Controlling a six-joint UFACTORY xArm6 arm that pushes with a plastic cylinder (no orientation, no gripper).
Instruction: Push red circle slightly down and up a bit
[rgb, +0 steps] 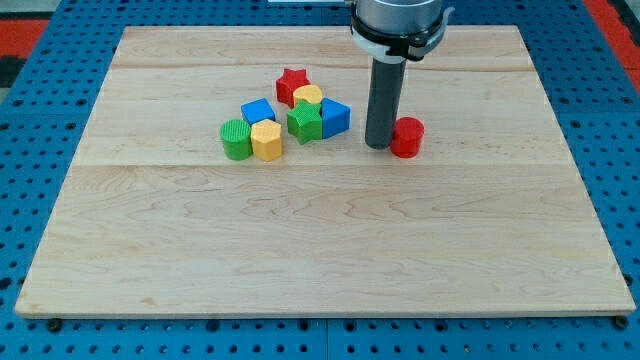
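Near edge of counter (320, 290) bare. Red circle (407, 137) right of centre, touching my tip (379, 145) on tip's right. Block cluster left, apart. No hand fitted; rod only. Downward and upward nudges judged pending.

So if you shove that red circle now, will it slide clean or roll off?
The red circle stands flat on its end, squat, so it probably slides rather than rolls or tips. My tip sits against its left side, off-centre for a downward push, so it may slip aside. The wood board looks smooth.

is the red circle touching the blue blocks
No, the red circle sits apart at the view's right, with my tip between it and the nearest blue block.
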